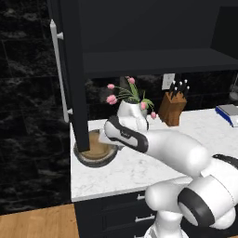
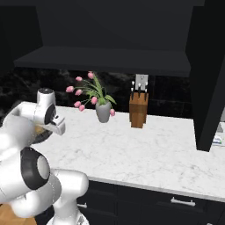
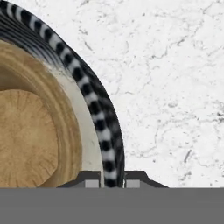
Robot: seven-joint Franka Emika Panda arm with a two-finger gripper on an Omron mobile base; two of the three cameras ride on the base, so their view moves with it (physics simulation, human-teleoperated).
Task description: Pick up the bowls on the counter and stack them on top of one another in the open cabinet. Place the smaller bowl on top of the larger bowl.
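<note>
The smaller bowl (image 3: 26, 135), tan and wooden, sits inside the larger bowl (image 3: 94, 118), the dark ribbed one with a pale inside. Both bowls rest on the white marble surface (image 1: 139, 169), near its left end at about 9 o'clock in the left base view, where the stack (image 1: 95, 151) is partly hidden behind the door of the open cabinet (image 1: 74, 74). In the hand view the pincer (image 3: 113, 181) is at 6 o'clock, right at the rim of the larger bowl. One finger tip is on the inside of the rim and the other is on the outside, so the rim goes between them. They look tight against the rim, pinching the larger bowl. The white arm (image 1: 153, 144) reaches down to the bowls from the lower right. Farther back on the surface stands a grey vase (image 2: 103, 111) with pink flowers, and to its right, at about 3 o'clock from it, is a wooden knife block (image 2: 138, 109). The dark shelf (image 2: 105, 59) of the open cabinet hangs above them.
</note>
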